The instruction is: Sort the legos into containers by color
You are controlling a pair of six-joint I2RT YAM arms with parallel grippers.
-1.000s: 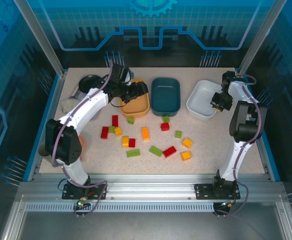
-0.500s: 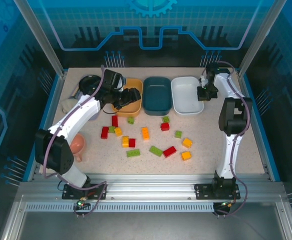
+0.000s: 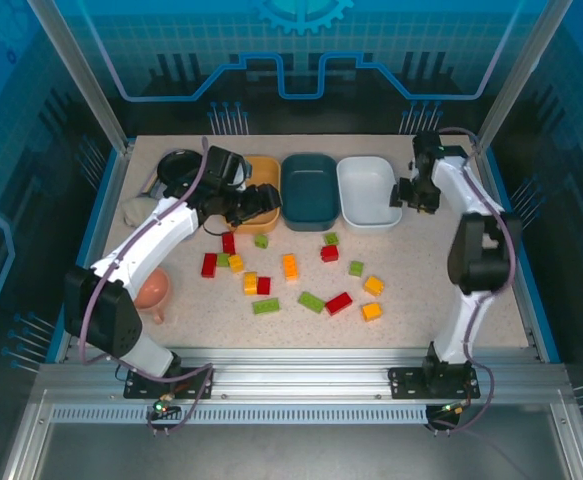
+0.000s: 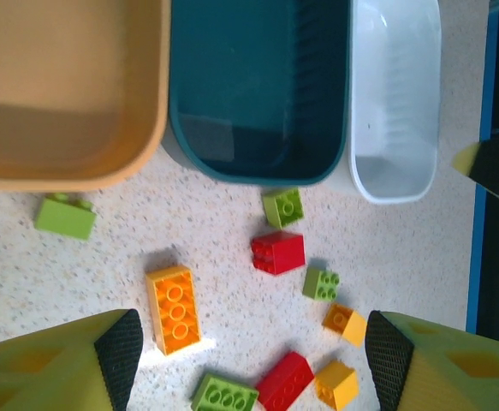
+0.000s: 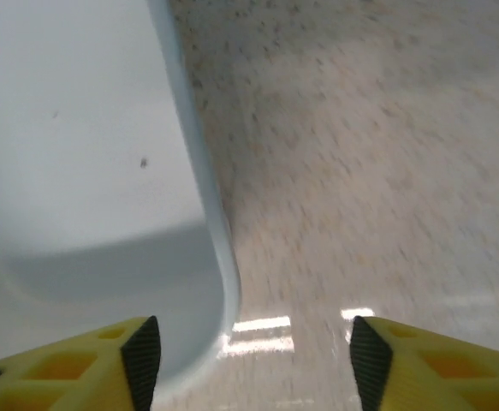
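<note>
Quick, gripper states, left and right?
Left gripper: open, holding nothing.
Right gripper: open, straddling the rim of the white bin, gripping nothing.

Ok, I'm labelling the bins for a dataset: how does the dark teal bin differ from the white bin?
Colour: the dark teal bin is dark, the white bin pale. Place: the teal one sits mid-row, the white one at the right end. The right pincer stands open astride the white bin's rim, not the teal one's. Both are empty, upright rounded rectangles of like size.
</note>
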